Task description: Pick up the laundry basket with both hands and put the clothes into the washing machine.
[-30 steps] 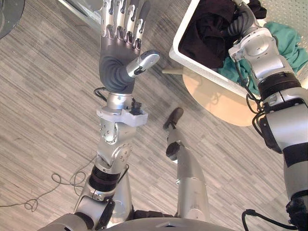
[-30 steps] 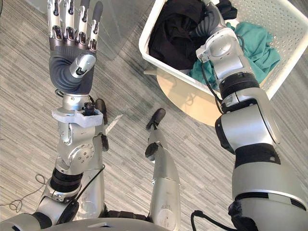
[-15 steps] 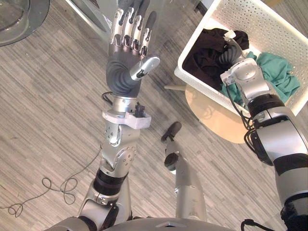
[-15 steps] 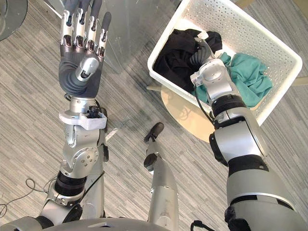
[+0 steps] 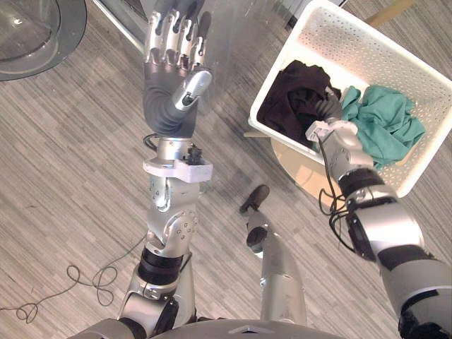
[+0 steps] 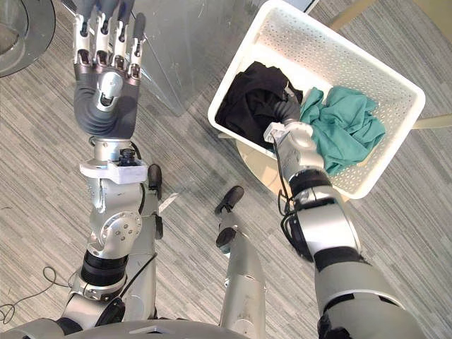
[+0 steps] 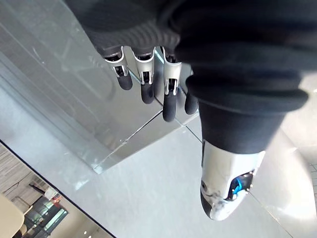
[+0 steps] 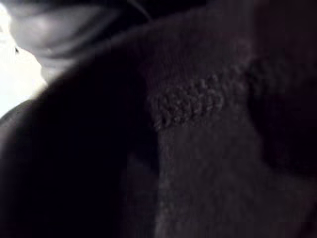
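Note:
A white perforated laundry basket (image 6: pixel 244 62) rests on a round wooden stool (image 6: pixel 260 168) to my right front. It holds a black garment (image 6: pixel 248 102) and a teal garment (image 6: pixel 347 124). My right hand (image 6: pixel 288 109) reaches over the near wall and is sunk into the black cloth beside the teal one, so its fingers are hidden. Dark fabric (image 8: pixel 198 124) lies right up against it in the right wrist view. My left hand (image 5: pixel 169 78) is raised, open and empty, with straight fingers (image 7: pixel 143 84) close to the washing machine's grey front (image 6: pixel 183 49).
The machine's round glass door (image 5: pixel 35 32) stands open at the far left. The stool's wooden legs (image 6: pixel 431 121) stick out past the basket. Grey striped floor (image 5: pixel 63 176) lies on my left.
The camera has shifted, bringing the whole basket into view. The right hand stays buried in the black garment, now nearer the teal one. The left hand is still raised and open.

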Motion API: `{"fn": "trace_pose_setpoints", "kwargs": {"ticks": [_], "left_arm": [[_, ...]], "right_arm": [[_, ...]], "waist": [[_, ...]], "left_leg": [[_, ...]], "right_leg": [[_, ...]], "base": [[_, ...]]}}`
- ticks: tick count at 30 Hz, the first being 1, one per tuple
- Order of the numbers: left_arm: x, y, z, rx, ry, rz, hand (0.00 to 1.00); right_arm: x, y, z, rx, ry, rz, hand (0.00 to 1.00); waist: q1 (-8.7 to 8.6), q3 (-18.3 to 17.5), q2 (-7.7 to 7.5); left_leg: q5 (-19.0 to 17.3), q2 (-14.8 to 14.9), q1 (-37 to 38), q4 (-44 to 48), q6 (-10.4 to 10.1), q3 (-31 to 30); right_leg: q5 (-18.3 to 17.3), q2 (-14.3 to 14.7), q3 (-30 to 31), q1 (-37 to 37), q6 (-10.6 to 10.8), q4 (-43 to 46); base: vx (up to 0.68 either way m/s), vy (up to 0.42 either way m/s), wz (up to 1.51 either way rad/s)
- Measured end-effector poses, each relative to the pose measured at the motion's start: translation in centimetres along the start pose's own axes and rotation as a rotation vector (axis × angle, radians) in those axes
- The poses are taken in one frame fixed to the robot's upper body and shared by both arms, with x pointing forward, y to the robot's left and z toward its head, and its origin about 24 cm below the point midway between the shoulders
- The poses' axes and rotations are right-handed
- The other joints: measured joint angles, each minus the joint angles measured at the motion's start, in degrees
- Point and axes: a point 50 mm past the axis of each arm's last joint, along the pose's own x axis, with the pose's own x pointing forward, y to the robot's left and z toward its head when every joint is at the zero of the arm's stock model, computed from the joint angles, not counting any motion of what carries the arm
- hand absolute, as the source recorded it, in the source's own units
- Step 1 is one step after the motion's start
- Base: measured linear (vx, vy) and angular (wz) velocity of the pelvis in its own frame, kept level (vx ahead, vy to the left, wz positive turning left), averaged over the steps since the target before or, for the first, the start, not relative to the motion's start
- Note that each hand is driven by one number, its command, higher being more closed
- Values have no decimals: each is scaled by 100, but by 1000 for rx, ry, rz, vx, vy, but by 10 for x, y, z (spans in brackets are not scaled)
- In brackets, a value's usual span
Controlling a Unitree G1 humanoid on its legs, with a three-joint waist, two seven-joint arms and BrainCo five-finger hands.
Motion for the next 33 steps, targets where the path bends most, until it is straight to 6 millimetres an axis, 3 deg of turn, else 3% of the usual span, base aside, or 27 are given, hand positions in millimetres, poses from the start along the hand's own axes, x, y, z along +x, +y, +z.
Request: {"fn": "trace_pose_setpoints", "kwargs": {"ticks": [1,4,7,11,17,24,29,33], "left_arm": [[0,4,3,12,-11,11,0],[0,12,9,33,-43,34,0],[1,15,13,49,-63,38,0],[1,19,17,83,-67,40,0],[10,18,25,101,-110,24,0],[13,15,28,125,-117,-15,0],[16,2,34,191,-143,-101,0],[20,-27,20,305,-71,-326,0]], "right_arm": [[-3,1,1,79,-35,18,100],[-8,15,13,247,-147,86,100],[-16,31,30,393,-281,167,100],[-31,34,49,517,-436,212,100],[-52,38,75,580,-608,284,100],[-70,50,88,625,-701,369,100],[-86,60,98,617,-752,450,100],[-101,67,85,590,-714,508,100]], "waist": [[-34,88,90],[-64,260,173],[-87,444,171],[-155,491,165],[-263,777,140],[-325,798,117],[-345,841,41],[-485,851,24]], "left_leg": [[-6,-12,26,61,-1,1],[-27,-53,80,84,22,89],[-59,-56,87,162,32,99],[-69,-95,99,182,47,119],[-233,-142,180,389,136,265],[-397,-105,103,723,123,305],[-614,-39,88,1089,135,387],[-815,-19,70,1365,163,410]], "right_leg": [[0,-35,-16,55,-2,46],[-12,-96,43,58,19,94],[-17,-124,69,54,24,179],[-23,-203,82,44,32,260],[-76,-297,252,65,112,370],[-54,-302,329,64,82,436],[-79,-309,457,64,118,600],[-144,-353,506,113,207,693]], "base": [[30,-45,5],[8,-26,-1],[-2,-57,-1],[10,-53,4],[-11,-45,-7],[-1,-46,-5],[-4,-36,-12],[-26,-18,-7]]}}
